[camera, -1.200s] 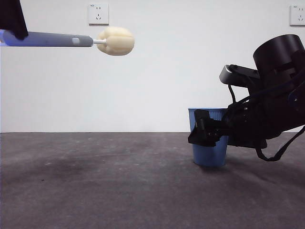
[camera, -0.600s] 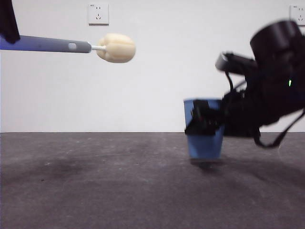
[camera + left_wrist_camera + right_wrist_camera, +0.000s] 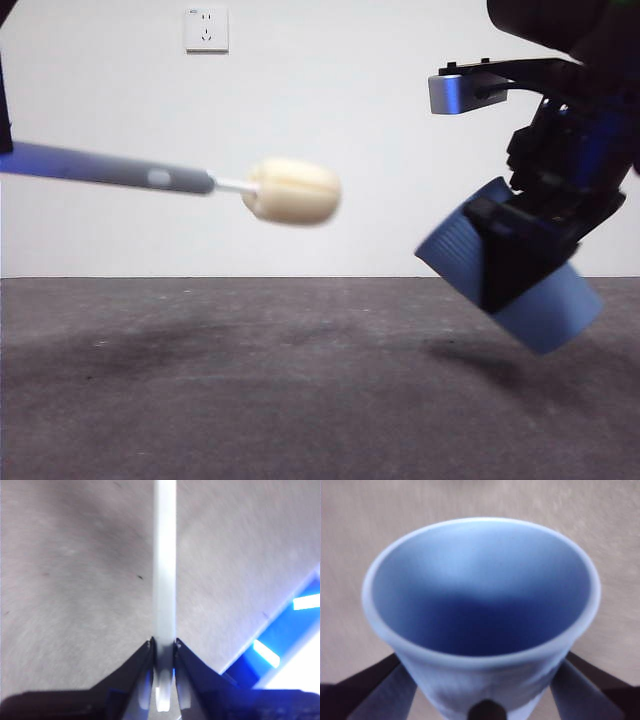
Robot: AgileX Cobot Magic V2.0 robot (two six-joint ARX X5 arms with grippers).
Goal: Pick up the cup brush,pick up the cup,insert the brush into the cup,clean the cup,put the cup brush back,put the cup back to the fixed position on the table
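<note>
Our right gripper (image 3: 525,250) clamped the cup (image 3: 505,265) above the table (image 3: 250,400), mouth tilted toward the brush (image 3: 180,182). Our left gripper (image 3: 163,647) gripped the brush handle, sponge level with the cup.

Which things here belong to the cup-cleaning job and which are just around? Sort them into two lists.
Part of the job:
- cup brush, held in the air by the left hand
- cup, lifted and tilted with its mouth toward the brush, held by the right hand
- table

Just around:
- wall socket
- white wall
</note>
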